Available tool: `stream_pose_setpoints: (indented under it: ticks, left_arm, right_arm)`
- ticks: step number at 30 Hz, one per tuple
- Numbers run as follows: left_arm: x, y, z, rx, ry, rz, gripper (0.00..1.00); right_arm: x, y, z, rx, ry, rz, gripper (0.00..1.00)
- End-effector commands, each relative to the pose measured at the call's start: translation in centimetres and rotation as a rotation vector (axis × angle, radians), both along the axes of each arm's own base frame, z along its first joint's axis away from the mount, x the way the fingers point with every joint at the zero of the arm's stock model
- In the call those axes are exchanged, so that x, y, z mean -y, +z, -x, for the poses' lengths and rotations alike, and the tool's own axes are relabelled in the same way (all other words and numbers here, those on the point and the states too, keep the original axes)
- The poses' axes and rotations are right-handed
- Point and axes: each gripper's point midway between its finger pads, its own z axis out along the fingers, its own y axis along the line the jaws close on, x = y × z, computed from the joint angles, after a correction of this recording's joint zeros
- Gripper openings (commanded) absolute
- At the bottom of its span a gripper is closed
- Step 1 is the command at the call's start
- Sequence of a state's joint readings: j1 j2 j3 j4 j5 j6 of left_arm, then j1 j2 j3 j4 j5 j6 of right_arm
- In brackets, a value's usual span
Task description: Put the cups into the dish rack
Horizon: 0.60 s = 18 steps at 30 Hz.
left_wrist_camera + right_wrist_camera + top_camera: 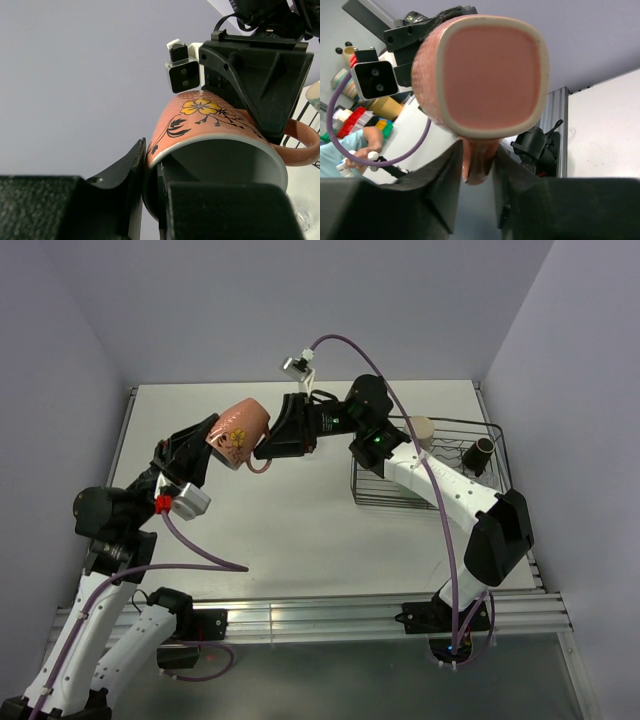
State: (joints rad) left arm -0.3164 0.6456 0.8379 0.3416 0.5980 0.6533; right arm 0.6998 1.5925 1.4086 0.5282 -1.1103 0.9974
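Midair, left tool (152,167) pinching pinkish mug (238,432) rim, right tool (476,170) pinching its handle

Top view looks down on the pinkish mug (238,433) from above; both wrist views sit close, left at its mouth, right at its base.

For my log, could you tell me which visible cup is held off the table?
The pinkish flowered mug, held mid-air; the cream cup and dark brown cup sit at the dish rack.
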Motion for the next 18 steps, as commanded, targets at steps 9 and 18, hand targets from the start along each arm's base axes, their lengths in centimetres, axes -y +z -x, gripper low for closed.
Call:
stream_pose_setpoints:
  ticks: [9, 18]
  left_arm:
    - [0.6, 2.2, 2.3, 0.191, -0.024, -0.047, 0.0]
    - [0.6, 0.8, 1.4, 0.191, 0.018, -0.09, 0.35]
  right_arm:
    - [0.1, 2.3, 1.3, 0.02, 0.031, -0.044, 0.01]
    - [1.3, 2.2, 0.2, 0.014, -0.021, -0.041, 0.0]
